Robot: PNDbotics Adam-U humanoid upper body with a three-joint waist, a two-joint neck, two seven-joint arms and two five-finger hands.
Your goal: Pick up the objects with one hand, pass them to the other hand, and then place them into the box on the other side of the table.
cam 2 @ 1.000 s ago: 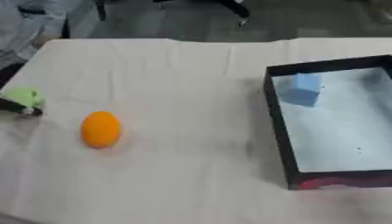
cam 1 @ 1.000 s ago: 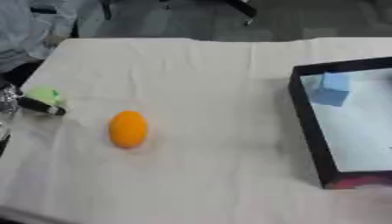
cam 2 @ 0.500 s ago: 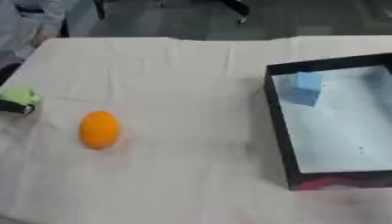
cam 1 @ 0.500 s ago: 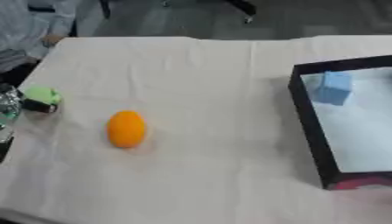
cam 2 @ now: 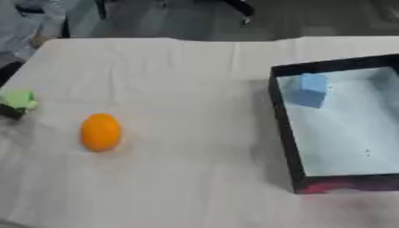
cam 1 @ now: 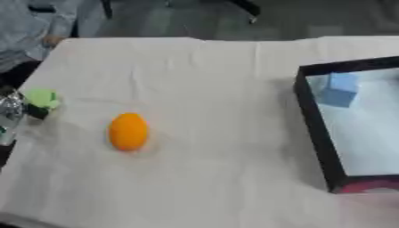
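A small green object (cam 1: 40, 98) sits at the table's far left edge, and the dark fingers (cam 1: 34, 111) of my left hand (cam 1: 11, 114) curl against its underside. Only the silver and black edge of that hand shows. An orange ball (cam 1: 128, 131) lies alone on the white cloth, to the right of the hand and apart from it. The black-walled box (cam 2: 282, 129) stands at the right side with a blue cube (cam 2: 308, 90) in its far left corner. My right hand shows in neither view.
The white cloth (cam 1: 210, 89) covers the table from the orange object across to the box. The box's near corner (cam 2: 335, 183) looks reddish. Dark floor lies beyond the far table edge.
The green object and the fingers at it have shifted slightly left toward the table's edge. The orange object, box and blue cube have not moved.
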